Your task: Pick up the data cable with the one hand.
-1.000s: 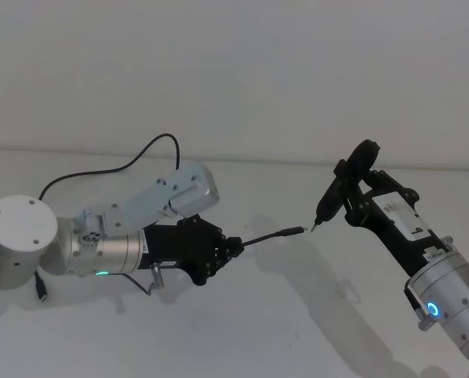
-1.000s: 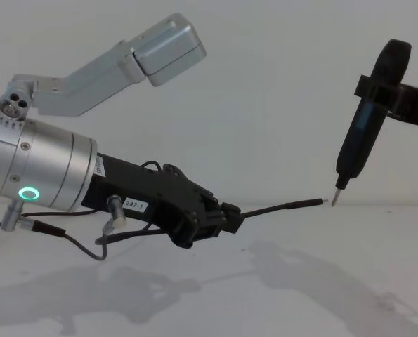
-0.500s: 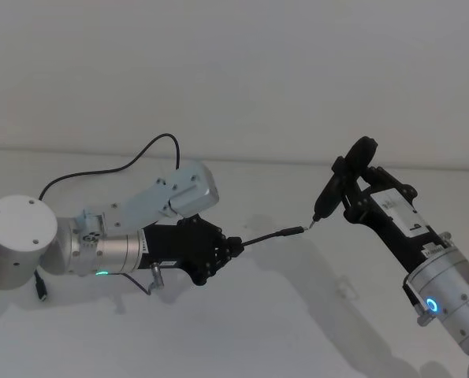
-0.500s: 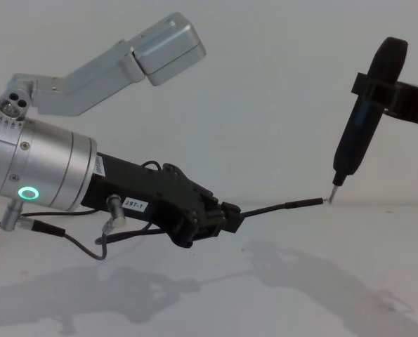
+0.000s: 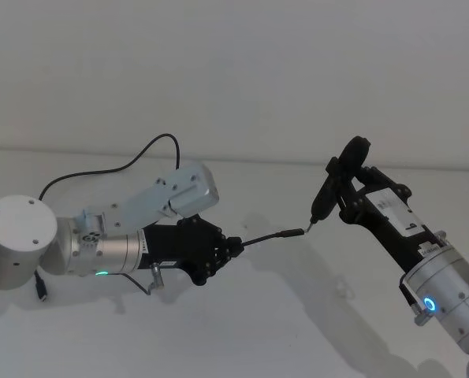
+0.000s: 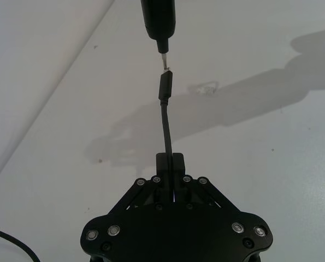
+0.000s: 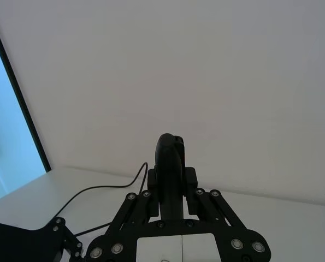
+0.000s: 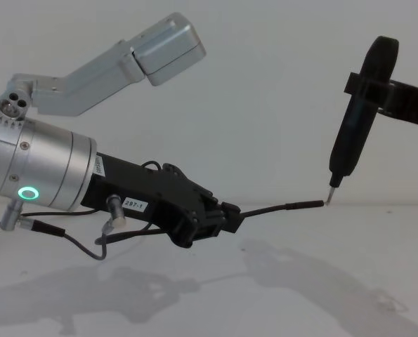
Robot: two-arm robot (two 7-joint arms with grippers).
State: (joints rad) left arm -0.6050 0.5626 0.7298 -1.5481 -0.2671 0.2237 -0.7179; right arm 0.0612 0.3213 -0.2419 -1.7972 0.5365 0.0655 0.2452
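Small white label [image 8: 134, 203] on the left pincer [image 8: 231, 215] reads "297-1" — the second digit is unsure.

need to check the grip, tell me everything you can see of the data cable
The data cable is a thin black flexible cord ending in a slim black plug with a tiny metal tip. The left gripper is shut on the cord behind the plug, holding it above the table, nearly level. The tip sits at the pin of the tool in the right gripper; whether they touch is unclear.
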